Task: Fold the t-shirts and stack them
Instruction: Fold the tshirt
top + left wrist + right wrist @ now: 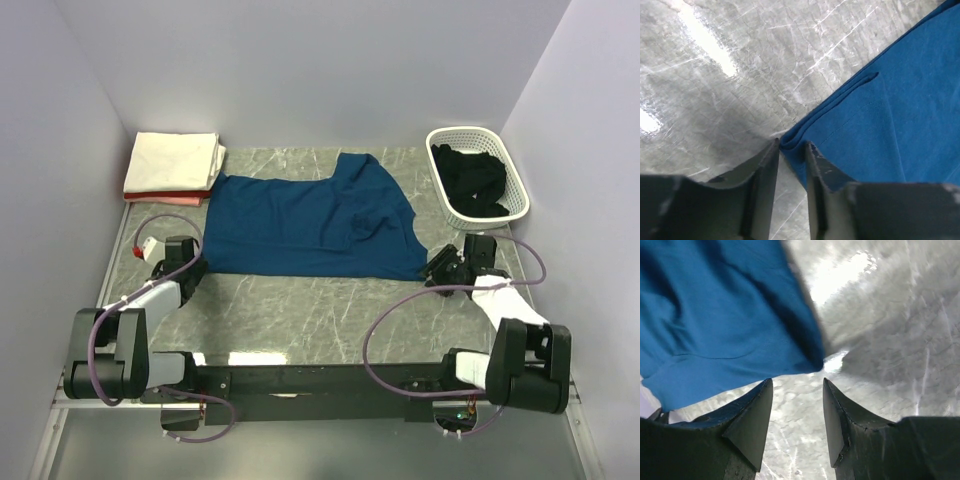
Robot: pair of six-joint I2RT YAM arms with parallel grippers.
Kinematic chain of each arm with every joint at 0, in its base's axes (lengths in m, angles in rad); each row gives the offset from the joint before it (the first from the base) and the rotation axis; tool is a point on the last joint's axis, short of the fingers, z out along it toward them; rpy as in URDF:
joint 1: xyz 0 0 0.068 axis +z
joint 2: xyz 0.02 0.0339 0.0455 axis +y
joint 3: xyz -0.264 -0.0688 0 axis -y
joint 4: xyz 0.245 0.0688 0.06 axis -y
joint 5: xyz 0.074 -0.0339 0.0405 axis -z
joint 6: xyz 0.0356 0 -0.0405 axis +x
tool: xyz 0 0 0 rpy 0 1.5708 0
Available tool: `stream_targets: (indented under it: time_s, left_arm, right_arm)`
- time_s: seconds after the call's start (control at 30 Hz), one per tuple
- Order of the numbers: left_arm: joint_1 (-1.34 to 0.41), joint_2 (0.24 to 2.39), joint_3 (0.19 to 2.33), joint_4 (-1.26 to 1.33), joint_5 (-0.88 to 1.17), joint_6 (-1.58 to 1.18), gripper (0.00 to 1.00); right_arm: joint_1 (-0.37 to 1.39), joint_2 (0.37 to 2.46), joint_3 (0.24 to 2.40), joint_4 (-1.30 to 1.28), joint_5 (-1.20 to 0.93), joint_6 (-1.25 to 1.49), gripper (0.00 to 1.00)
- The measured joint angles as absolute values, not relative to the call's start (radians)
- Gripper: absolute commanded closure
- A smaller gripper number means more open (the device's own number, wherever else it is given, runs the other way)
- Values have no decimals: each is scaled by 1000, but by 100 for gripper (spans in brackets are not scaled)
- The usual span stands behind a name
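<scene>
A navy blue t-shirt (310,225) lies spread across the middle of the table. My left gripper (190,265) is at its near left corner. In the left wrist view that bunched corner (790,137) sits between the tips of the left gripper (792,146), whose jaws are still closing on it. My right gripper (438,270) is at the shirt's near right corner. In the right wrist view the right gripper (797,382) is open and empty, and the blue corner (812,357) lies just beyond its tips. A folded cream-white shirt (175,160) rests on a pink-red one (165,195) at the back left.
A white lattice basket (505,160) stands at the back right with a black shirt (470,180) inside. Walls enclose the table on the left, back and right. A small red and white object (145,247) lies by the left arm.
</scene>
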State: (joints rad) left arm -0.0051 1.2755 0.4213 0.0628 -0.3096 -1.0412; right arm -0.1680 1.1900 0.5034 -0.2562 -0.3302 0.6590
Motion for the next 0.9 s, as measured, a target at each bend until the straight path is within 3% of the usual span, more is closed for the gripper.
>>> stream_targets:
  time_s: [0.13, 0.2, 0.23, 0.37, 0.57, 0.9]
  left_arm:
    - [-5, 1288, 426, 64, -307, -1041, 80]
    - [-5, 1292, 427, 61, -302, -1039, 86]
    - [-5, 1293, 427, 58, -302, -1039, 93]
    - [-5, 1286, 432, 38, -301, -1037, 100]
    - [-5, 1153, 432, -81, -319, -1045, 99]
    - [-8, 781, 429, -398, -373, -1168, 99]
  right_arm:
    - [-168, 1295, 503, -218, -344, 669, 51]
    - [-170, 1327, 514, -182, -360, 673, 59]
    - [-171, 1347, 520, -169, -361, 675, 63]
    - [-173, 1403, 544, -142, -366, 675, 94]
    - [-198, 1363, 550, -183, -361, 665, 100]
    - [-283, 962, 533, -382, -392, 646, 100]
